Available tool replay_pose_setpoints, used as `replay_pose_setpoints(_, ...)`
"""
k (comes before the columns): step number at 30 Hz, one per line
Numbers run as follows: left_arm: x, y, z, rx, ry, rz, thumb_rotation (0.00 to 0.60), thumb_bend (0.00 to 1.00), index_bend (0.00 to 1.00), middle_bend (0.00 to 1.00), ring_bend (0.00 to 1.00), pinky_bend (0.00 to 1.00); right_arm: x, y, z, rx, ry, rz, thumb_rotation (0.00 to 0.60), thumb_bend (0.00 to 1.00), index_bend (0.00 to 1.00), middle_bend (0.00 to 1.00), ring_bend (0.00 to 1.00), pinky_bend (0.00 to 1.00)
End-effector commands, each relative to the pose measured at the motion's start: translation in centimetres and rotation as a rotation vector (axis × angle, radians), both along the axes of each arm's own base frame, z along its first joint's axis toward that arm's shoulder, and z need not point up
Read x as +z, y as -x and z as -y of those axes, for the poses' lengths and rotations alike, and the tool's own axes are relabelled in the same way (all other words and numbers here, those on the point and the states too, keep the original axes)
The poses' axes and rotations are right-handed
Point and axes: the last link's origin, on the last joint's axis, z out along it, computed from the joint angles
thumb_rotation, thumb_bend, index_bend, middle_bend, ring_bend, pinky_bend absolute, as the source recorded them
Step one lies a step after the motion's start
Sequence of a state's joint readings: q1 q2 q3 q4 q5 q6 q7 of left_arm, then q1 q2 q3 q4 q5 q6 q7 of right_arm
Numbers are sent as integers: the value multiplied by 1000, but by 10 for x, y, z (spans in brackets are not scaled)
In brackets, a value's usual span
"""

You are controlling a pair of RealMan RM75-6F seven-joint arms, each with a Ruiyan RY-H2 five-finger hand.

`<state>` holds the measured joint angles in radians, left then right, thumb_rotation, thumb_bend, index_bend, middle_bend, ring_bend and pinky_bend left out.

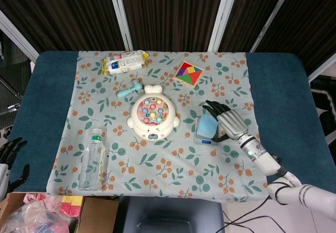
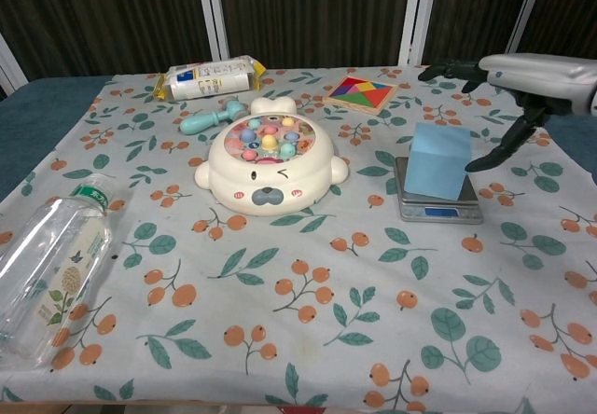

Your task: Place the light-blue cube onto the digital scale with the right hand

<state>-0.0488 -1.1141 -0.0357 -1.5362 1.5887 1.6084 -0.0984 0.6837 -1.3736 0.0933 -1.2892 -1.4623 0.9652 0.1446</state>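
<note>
the light-blue cube (image 2: 438, 159) sits squarely on the digital scale (image 2: 438, 202), its base flat on the platform and the display strip showing clear in front of it. the right hand (image 2: 508, 83) hangs just above and to the outer side of the cube, fingers spread wide and holding nothing; in the chest view there is a plain gap between the cube's top edge and the nearest dark fingertip. from the head view the right hand (image 1: 226, 122) overlaps the cube (image 1: 208, 125), so that view alone would not settle whether they touch. the placement looks done, judging by how the cube rests on its own

as for handling, the cube looks like a light, rigid block with smooth matte faces and crisp edges, probably foam or hollow plastic. it should not deform or break under a grip, but smooth sides can slip, so opposing fingers and thumb across two parallel side faces, near mid-height, would hold it best. being light, it could be nudged off the small platform by a careless brush of the fingers

inward of the hand, beyond the scale, stands the whack-a-mole toy (image 2: 270, 166). the left hand (image 1: 9, 154) sits at the far edge of the head view, its fingers too small to read
</note>
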Motion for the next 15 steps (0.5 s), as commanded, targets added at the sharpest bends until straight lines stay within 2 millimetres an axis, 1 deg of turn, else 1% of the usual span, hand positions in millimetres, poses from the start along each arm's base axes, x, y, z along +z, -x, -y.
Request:
replay_pose_setpoints(1,0,0,0,2,-6,-3,600,455,184,123,142,410,35,9,-37,-9,83,-82,600,113,0,32,23,250)
replay_pose_setpoints(4,0,0,0,7,-11,-4,600,454,184,122,141,410,56,17,-71,-54,156,-171,600,113,0,32,24,233)
replay_pose_setpoints(6,0,0,-1,10,-18,-5,600,453,184,122,142,410,70,22,-95,-106,213,-215,600,113,0,32,18,173)
replay_pose_setpoints(9,0,1,-1,17,-25,-4,600,454,184,123,142,410,86,34,-127,-189,307,-267,600,113,0,19,2,129)
replay_pose_setpoints(12,0,2,-2,25,-28,-9,600,454,184,123,142,410,97,46,-149,-230,417,-299,600,112,0,0,0,129)
replay_pose_setpoints(15,-1,2,-3,37,-26,-19,600,453,184,123,142,410,101,59,-161,-266,514,-275,600,112,0,0,0,129)
